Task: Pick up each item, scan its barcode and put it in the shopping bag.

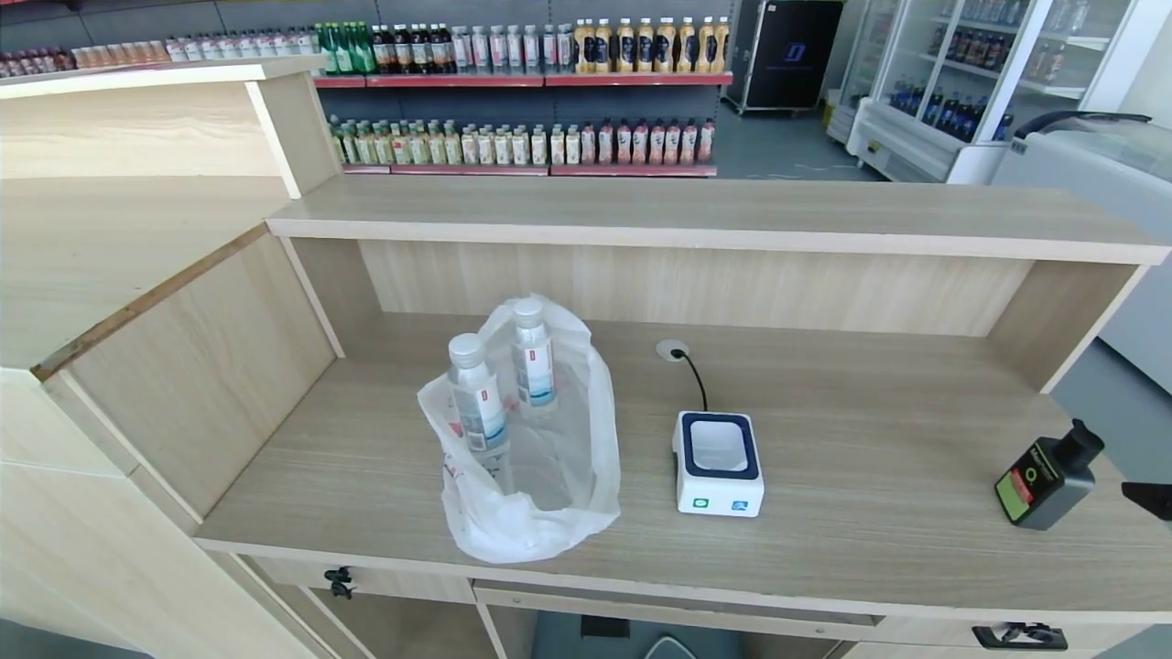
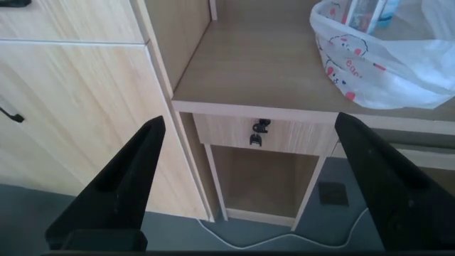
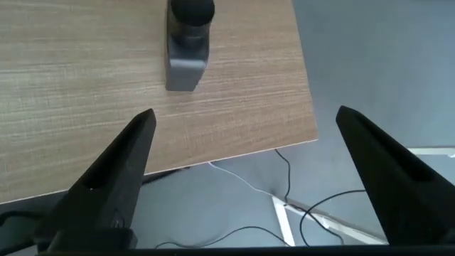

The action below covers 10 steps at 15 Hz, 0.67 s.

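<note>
Far right in the head view sits a dark-grey, black-capped plastic bottle [image 1: 1047, 482]; rigid, likely light, slick; I'd pinch its flat sides; my left gripper [image 2: 249, 121] and right gripper [image 3: 247, 112] gape empty.

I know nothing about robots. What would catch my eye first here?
A white shopping bag stands left of centre on the counter, two clear bottles upright inside. A white scanner sits to its right, and a dark grey bottle near the counter's right end.

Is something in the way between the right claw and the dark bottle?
Nothing visible is. The open right gripper hangs by the counter's edge, and only bare counter lies between it and the dark bottle.
</note>
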Tool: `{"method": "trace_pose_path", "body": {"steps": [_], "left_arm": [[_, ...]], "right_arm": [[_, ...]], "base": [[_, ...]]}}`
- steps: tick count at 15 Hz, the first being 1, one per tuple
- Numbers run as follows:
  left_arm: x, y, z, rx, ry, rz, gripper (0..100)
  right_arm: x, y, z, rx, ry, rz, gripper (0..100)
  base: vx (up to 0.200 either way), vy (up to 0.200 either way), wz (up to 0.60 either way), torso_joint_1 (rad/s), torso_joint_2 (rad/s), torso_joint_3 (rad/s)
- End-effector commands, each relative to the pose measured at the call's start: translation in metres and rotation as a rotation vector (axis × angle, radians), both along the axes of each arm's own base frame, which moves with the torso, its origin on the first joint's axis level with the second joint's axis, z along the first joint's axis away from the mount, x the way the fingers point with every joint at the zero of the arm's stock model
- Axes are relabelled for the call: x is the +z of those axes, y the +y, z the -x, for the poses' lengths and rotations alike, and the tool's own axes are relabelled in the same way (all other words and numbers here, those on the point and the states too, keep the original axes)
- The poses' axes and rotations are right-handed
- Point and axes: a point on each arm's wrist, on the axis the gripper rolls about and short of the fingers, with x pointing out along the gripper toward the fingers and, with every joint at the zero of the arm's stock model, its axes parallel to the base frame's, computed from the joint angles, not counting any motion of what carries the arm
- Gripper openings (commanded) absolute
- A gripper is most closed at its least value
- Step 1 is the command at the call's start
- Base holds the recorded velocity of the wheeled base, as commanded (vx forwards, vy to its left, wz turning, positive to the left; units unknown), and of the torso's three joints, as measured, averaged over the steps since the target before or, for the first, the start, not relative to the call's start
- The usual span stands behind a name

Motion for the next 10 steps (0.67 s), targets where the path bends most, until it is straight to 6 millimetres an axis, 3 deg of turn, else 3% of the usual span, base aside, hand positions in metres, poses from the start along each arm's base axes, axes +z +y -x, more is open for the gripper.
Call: {"method": "trace_pose_path", "body": {"steps": [1,3,10], "left_arm": [[0.0,0.0,0.0,0.001,0.0,0.0,100],[0.0,0.0,0.0,0.001,0.0,0.0,100],[0.0,0.0,0.0,0.001,0.0,0.0,100]], "right_arm": [[-0.01,-0.009,0.001,-0.036,0.04,-0.024,100],[-0.018,-0.018,-0.004,-0.057,0.064,-0.031,100],[-0.065,-0.045,-0.055,-0.026,0.039,-0.019,100]], "base": [[0.0,0.0,0.0,0.0,0.0,0.0],[0.0,0.0,0.0,0.0,0.0,0.0],[0.0,0.0,0.0,0.0,0.0,0.0]]}}
